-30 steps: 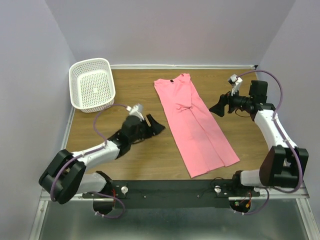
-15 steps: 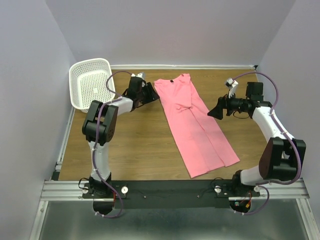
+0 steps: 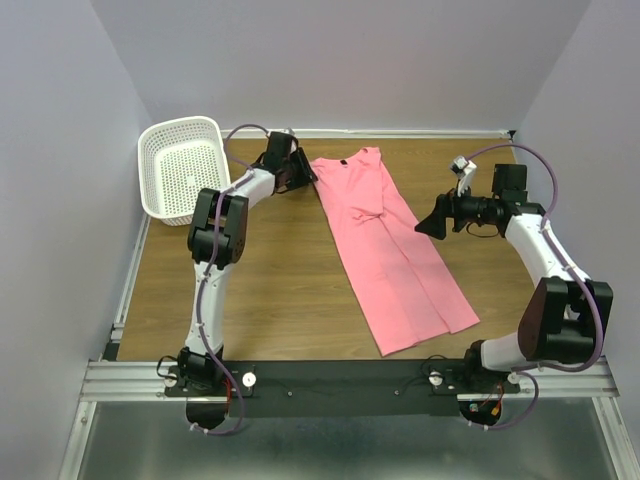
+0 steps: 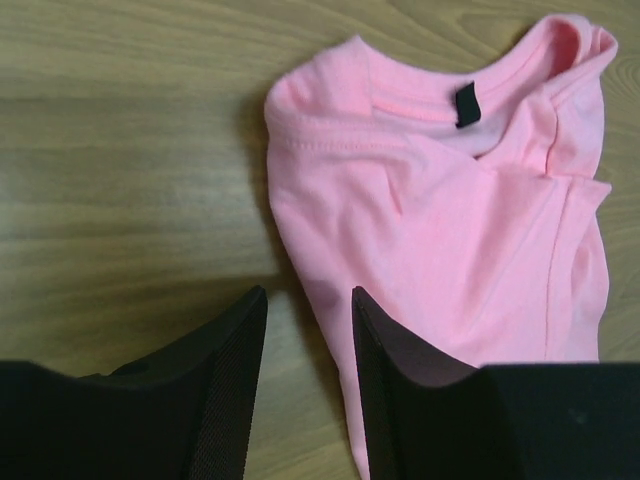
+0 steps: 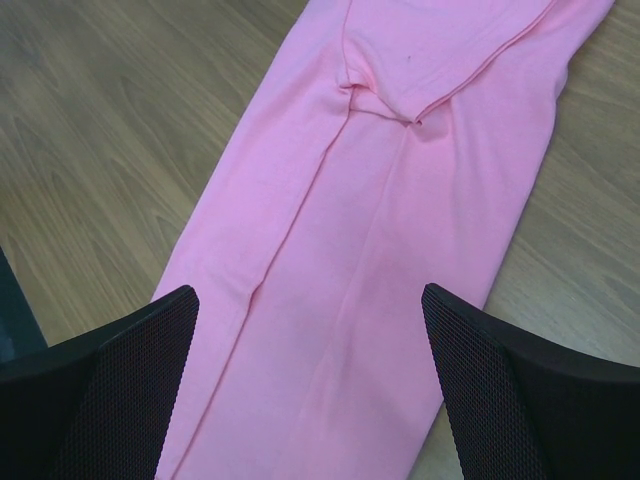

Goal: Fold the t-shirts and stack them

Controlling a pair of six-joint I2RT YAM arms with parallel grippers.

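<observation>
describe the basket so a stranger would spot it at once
Start at the wooden table and go to its far left corner. The basket sits there. It is white perforated plastic, unlike the flat pink t-shirt mid-table.

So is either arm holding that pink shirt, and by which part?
Nothing is held. The left gripper is open at the shoulder edge of the t-shirt; the right gripper is open above it.
</observation>
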